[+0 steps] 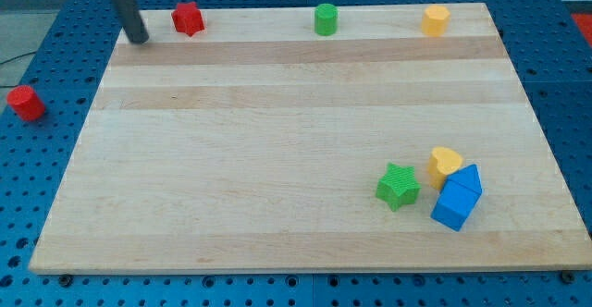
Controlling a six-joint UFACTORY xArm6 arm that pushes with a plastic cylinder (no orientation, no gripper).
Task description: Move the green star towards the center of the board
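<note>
My tip [139,39] sits at the board's [277,131] top-left corner beside a red block [188,18], no fingers so nothing held, well apart from the green star [398,186] at lower right by the yellow [444,165] and blue [458,199] blocks, so it needs a push up-left

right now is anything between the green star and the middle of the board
Nothing visible does. The green star has bare wood up and to the view's left; the yellow block and blue block sit on its right. My tip is far off, top left.

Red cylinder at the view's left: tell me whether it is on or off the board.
Off. The red cylinder sits on the blue perforated table, beyond the board's left edge.
</note>
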